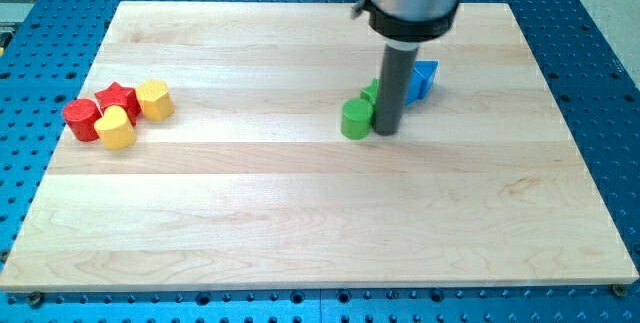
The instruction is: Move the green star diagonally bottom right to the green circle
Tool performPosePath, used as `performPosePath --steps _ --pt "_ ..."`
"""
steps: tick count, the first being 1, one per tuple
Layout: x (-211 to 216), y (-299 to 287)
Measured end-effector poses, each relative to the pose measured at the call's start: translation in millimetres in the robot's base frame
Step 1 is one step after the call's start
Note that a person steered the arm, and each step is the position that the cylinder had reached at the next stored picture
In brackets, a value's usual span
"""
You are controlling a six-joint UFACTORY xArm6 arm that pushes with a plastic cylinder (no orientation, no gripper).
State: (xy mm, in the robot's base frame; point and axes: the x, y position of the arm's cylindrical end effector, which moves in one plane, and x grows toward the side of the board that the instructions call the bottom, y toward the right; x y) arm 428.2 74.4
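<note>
The green circle (354,119) is a short green cylinder right of the board's middle. The green star (371,91) lies just behind it, toward the view's top right, mostly hidden by the rod; only a small green edge shows. My tip (387,130) rests on the board, touching the green circle's right side and in front of the green star.
A blue block (424,78) lies right behind the rod, partly hidden. At the view's left sit a red star (118,95), a red cylinder (81,119), a yellow heart (116,129) and a yellow hexagon (154,99), clustered. The wooden board (320,213) lies on a blue perforated table.
</note>
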Motion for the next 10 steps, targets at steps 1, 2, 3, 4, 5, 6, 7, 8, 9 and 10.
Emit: performPosePath --steps 1,2,3,4,5,6,7,8,9,10 --pt "-10 -18" --pt "-9 -31" --pt "23 -30" --pt "37 13" --pt "37 69" --pt "5 135" --pt "-55 171" --pt "-110 154" --pt "-143 103" --pt "-161 52"
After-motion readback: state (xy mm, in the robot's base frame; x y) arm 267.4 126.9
